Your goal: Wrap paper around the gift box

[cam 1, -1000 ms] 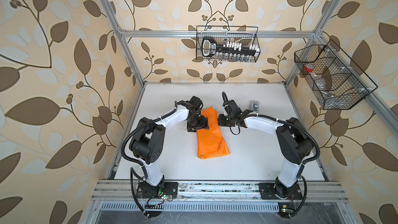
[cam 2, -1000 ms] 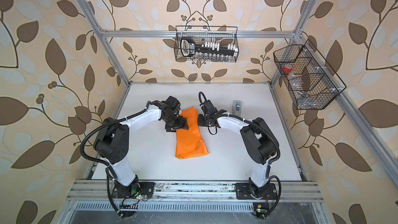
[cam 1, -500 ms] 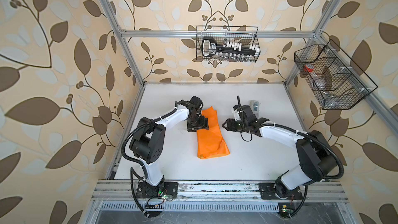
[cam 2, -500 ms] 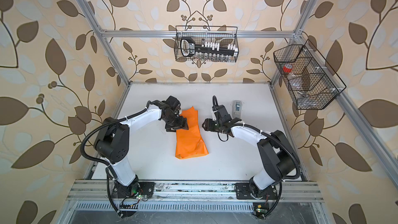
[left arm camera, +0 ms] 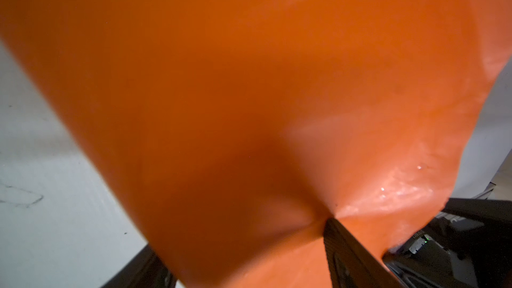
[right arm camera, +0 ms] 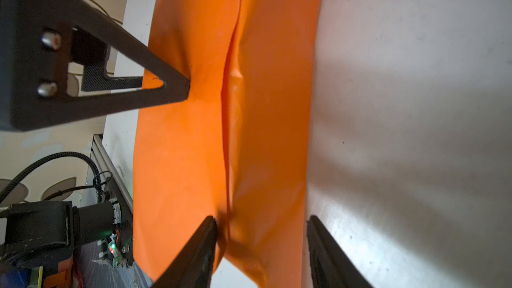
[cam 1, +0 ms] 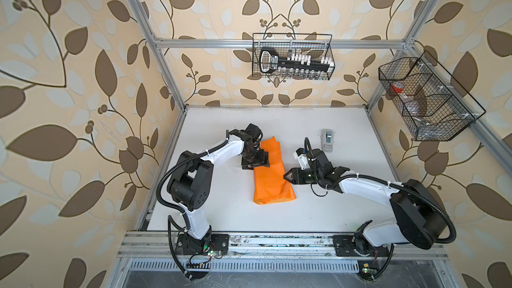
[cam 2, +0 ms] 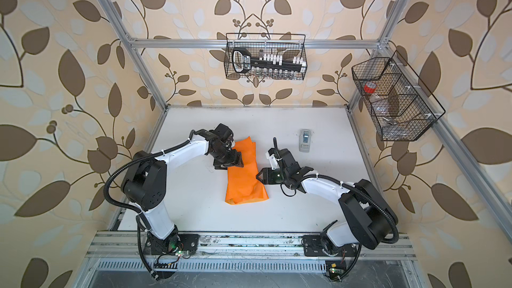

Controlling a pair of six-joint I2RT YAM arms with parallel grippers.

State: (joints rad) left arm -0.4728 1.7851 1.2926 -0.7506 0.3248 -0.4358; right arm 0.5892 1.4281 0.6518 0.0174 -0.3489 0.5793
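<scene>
White tabletop (cam 1: 346, 203) — right gripper (right arm camera: 261, 221) half-open astride paper (cam 1: 273, 187); left gripper (cam 1: 255, 165) wide, grip unclear.

No legible txt; label (cam 1: 272, 61) on black tool (cam 1: 303, 64) in wire basket (cam 1: 331, 56) too blurry.

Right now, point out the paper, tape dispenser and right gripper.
paper (cam 1: 270, 184), in a top view, middle of sheet.
tape dispenser (cam 1: 327, 139), in a top view, its body.
right gripper (right arm camera: 260, 218), right wrist view, between the fingers.
</scene>
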